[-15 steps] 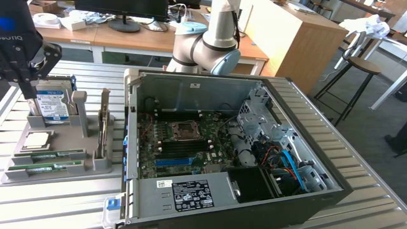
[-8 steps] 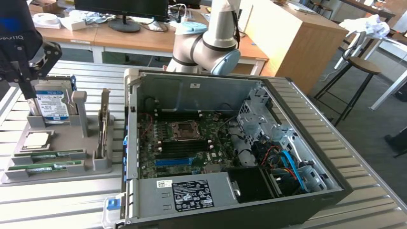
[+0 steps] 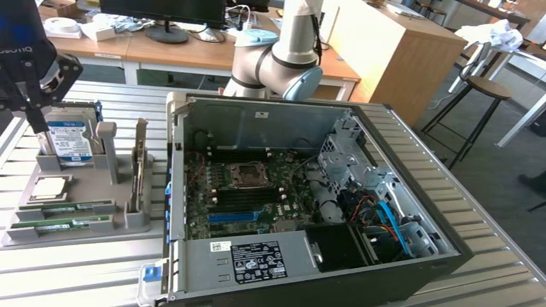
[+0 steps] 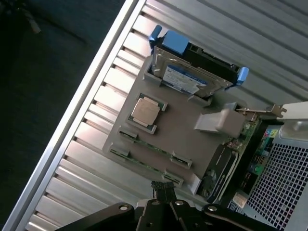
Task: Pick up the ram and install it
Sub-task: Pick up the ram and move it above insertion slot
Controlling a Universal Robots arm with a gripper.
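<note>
You're looking at the ram (image 3: 66, 208) sitting in the grey tray (image 3: 85, 238), on the exterior view's left, with its twin (image 3: 75, 224) just beside it; both are lying untouched. You're dealing with a light, thin, stiff board here, and a fragile one, so I'd be taking it by the long edges near the middle, keeping off the chips and contacts. Your hand (image 3: 41, 146) is hanging above the tray by the drive (image 3: 68, 137), well clear of the sticks. Its fingers (image 4: 160, 188) are pressed together and carrying nothing. The open case (image 3: 247, 125) is sitting alongside on the table (image 3: 85, 275).
</note>
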